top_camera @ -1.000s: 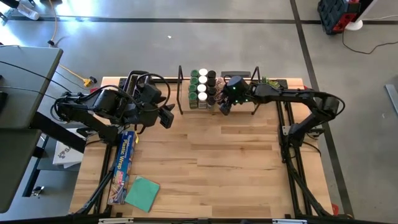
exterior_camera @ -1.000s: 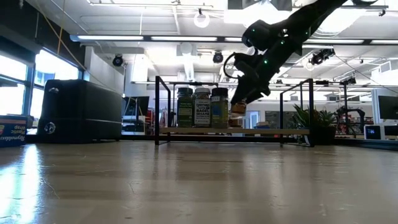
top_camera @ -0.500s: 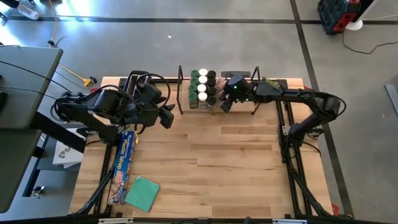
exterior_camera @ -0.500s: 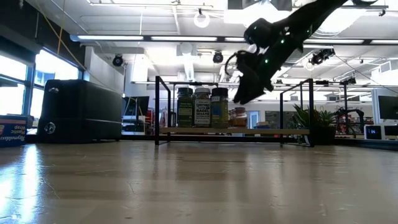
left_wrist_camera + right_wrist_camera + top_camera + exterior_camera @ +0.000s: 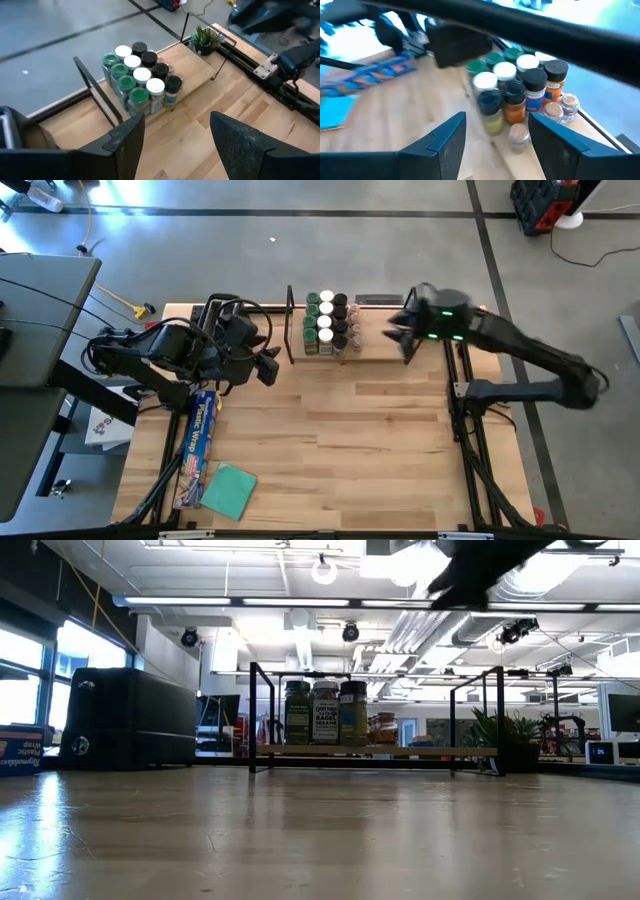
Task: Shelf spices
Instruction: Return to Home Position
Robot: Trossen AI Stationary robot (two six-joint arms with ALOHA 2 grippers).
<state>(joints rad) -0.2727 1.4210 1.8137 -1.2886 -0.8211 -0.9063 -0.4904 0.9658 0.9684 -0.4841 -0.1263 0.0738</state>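
While the spices [image 5: 330, 323] stand packed at the left end of the shelf [image 5: 380, 338], along the bench's [image 5: 350, 440] far edge, my right hand [image 5: 404, 340] hangs released and empty over the shelf's right end, with the jars to its left. The left hand [image 5: 268, 367], also released, waits by the shelf's left end.

Both arms are matte black, built of chunky, rounded segments. The left arm [image 5: 165, 355] has loops of thin black cable [image 5: 228, 304] by its wrist. The right arm [image 5: 530, 355] shows small green lights [image 5: 440, 310] on its wrist housing. The left gripper [image 5: 175, 122] has two broad, dark grey fingers [image 5: 125, 145], grainy and bevelled. The right gripper [image 5: 497, 120] has like wedge-shaped fingers [image 5: 442, 142].
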